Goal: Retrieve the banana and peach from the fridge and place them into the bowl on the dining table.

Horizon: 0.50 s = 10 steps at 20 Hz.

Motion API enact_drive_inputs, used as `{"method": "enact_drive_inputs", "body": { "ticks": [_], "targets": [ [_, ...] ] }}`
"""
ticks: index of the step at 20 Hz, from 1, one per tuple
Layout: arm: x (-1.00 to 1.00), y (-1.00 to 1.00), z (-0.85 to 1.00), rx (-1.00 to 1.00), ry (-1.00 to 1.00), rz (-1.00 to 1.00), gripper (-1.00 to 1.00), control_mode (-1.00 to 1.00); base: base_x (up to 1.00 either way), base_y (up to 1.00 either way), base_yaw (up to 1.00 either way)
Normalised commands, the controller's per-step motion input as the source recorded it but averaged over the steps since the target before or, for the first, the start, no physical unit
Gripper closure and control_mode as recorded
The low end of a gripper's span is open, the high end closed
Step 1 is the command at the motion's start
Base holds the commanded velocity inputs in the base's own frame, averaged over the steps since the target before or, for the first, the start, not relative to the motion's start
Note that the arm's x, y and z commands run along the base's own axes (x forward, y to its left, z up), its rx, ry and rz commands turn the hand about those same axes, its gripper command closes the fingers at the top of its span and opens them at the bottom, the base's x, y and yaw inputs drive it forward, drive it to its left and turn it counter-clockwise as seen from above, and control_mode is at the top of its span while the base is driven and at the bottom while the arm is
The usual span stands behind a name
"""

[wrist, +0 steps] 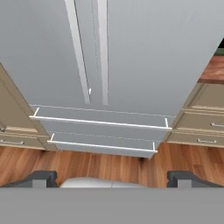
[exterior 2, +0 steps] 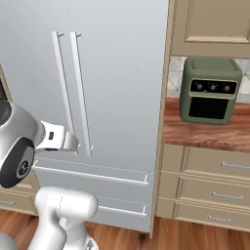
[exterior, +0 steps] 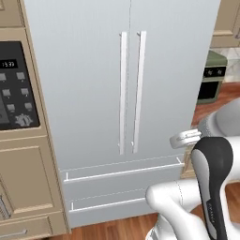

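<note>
I have the fridge straight ahead of me, both doors closed, its two long white bar handles side by side at the centre seam and the two lower drawers shut beneath them. My gripper sits back from the doors, touching nothing, its jaws spread wide apart with nothing between them. To the left of the fridge a black oven panel is set into the tan cabinets; it carries a small lit display, but the last digit is too blurred for me to read. To the right, a green countertop oven stands on the reddish-brown worktop, with three small knobs and no label I can make out.
</note>
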Motion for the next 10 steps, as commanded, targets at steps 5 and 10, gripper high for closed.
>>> {"method": "enact_drive_inputs", "body": {
  "ticks": [5, 10],
  "targets": [
    [0.0, 0.0, 0.0, 0.0, 0.0, 0.0, -1.0, 1.0, -0.24, 0.41, 0.0],
    [0.0, 0.0, 0.0, 0.0, 0.0, 0.0, -1.0, 1.0, -0.13, 0.49, 0.0]
  ]
}}
